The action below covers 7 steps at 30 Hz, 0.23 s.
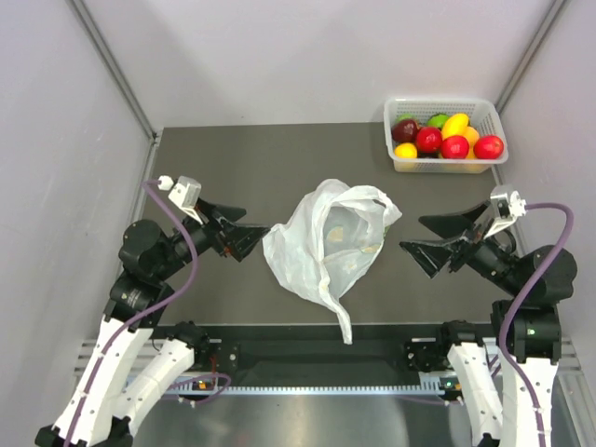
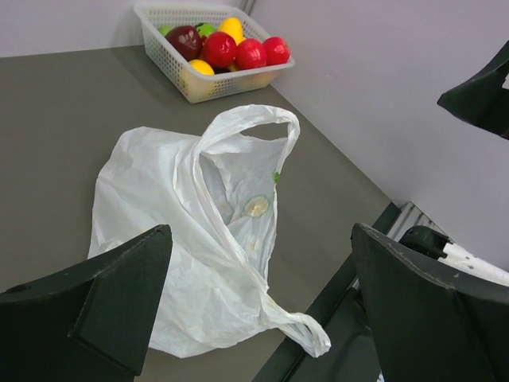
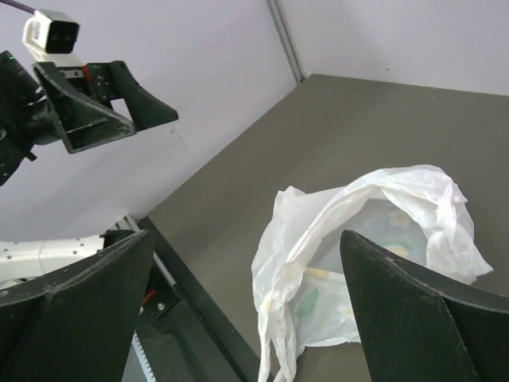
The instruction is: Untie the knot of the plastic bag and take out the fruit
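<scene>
The plastic bag (image 1: 321,247) lies flat and slack in the middle of the table, mouth open, with no knot showing and no fruit visible inside. One handle trails over the front edge. The left wrist view shows the bag (image 2: 183,231) below the fingers, and the right wrist view shows it (image 3: 358,247) too. The fruit (image 1: 455,146), red, yellow and orange, sits in the white basket (image 1: 438,167) at the back right. My left gripper (image 1: 253,228) hangs open just left of the bag. On the bag's other side, my right gripper (image 1: 412,235) is open. Both hold nothing.
A dark red apple (image 1: 404,129) and a green fruit (image 1: 436,119) share the basket (image 2: 171,56) with the rest. White walls close in the table on three sides. A dark rail runs along the front edge (image 1: 317,349).
</scene>
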{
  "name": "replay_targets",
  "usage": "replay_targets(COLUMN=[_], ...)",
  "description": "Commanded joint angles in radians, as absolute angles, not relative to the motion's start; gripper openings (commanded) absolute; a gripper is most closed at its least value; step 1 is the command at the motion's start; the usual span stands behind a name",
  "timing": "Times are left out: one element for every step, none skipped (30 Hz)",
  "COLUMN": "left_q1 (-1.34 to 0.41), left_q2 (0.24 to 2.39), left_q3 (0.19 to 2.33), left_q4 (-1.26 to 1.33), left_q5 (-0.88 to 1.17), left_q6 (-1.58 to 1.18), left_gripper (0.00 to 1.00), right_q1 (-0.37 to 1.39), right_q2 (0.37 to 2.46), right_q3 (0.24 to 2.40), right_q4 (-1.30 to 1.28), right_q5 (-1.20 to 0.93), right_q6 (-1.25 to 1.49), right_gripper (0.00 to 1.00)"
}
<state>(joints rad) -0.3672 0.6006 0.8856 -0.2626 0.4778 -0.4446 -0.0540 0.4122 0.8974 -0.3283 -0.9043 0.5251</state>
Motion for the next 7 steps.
replay_targets(left_q1=[-0.362, -0.362, -0.362, -0.362, -0.362, -0.362, -0.362], left_q2=[0.592, 0.589, 0.588, 0.583, 0.583, 0.581, 0.577], left_q3=[0.877, 0.873, 0.871, 0.87, 0.867, 0.865, 0.864], left_q4=[-0.259, -0.253, -0.249, -0.245, -0.244, -0.242, -0.241], left_q5=[0.5, 0.506, 0.512, 0.521, 0.519, 0.509, 0.502], left_q6=[-0.405, -0.403, -0.394, -0.393, -0.394, -0.394, -0.397], left_gripper=[0.99, 0.99, 0.99, 0.99, 0.99, 0.99, 0.99], right_q1=[-0.037, -0.037, -0.037, -0.037, -0.037, -0.037, -0.037], right_q2=[0.408, 0.411, 0.413, 0.413, 0.411, 0.41, 0.408], right_q3=[0.943, 0.949, 0.956, 0.954, 0.951, 0.943, 0.939], right_q4=[-0.241, -0.239, -0.238, -0.229, -0.226, -0.227, -0.23], right_q5=[-0.956, -0.954, -0.937, -0.921, -0.901, -0.856, -0.839], right_q6=[0.543, 0.542, 0.541, 0.543, 0.546, 0.545, 0.543], right_gripper=[1.0, 1.0, 1.0, 1.0, 1.0, 1.0, 1.0])
